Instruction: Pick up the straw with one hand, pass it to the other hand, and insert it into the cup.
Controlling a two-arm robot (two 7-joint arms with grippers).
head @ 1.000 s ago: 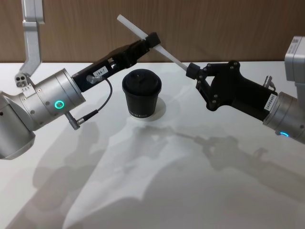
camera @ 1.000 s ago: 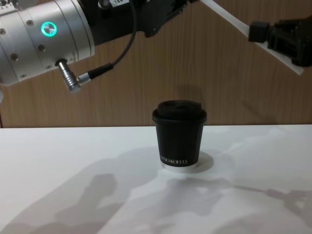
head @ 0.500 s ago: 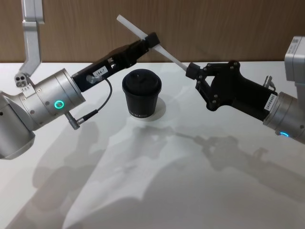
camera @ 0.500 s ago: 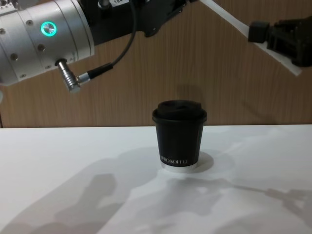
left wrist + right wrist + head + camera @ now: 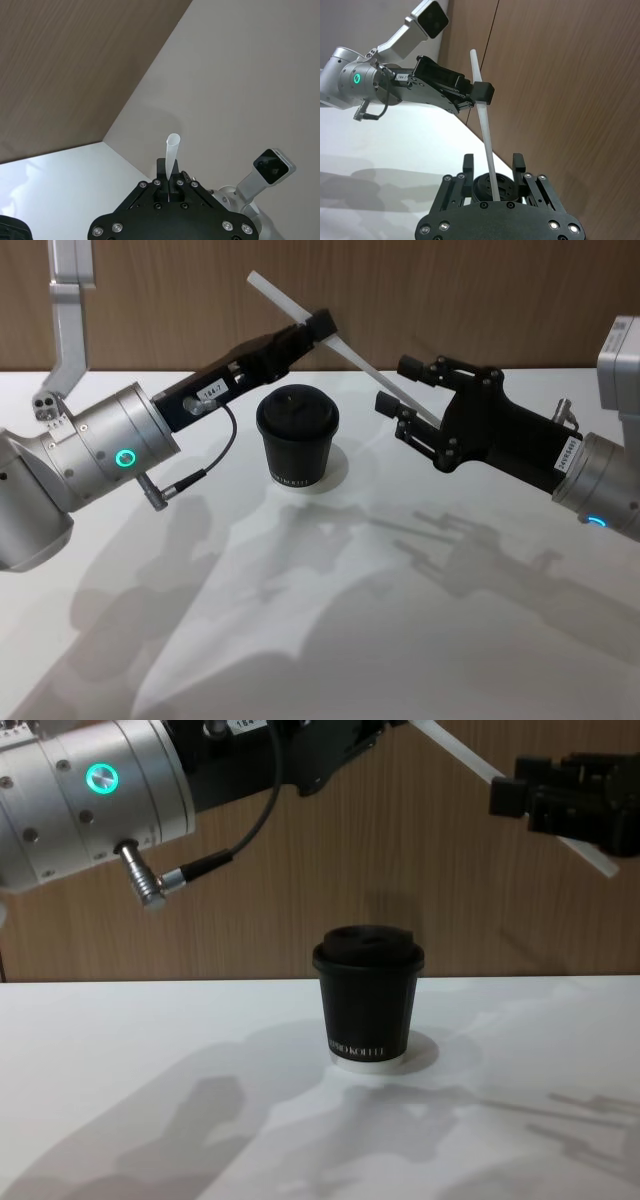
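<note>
Straw (image 5: 362, 361) hangs slanted in the air over the far middle of the worktop (image 5: 300, 640), higher than the cup (image 5: 297, 438), which stands below near the far edge. The left claw (image 5: 318, 324) is clamped on the straw's upper part. The right claw (image 5: 400, 385) sits around the lower end with its fingers (image 5: 468, 165) apart, one on each side and seemingly not touching. The handover looks all but finished, with only the left claw carrying the straw. Next, the right claw should back away clear, then the left arm must tip the straw upright over the lid and lower it; I cannot make out the lid's hole
</note>
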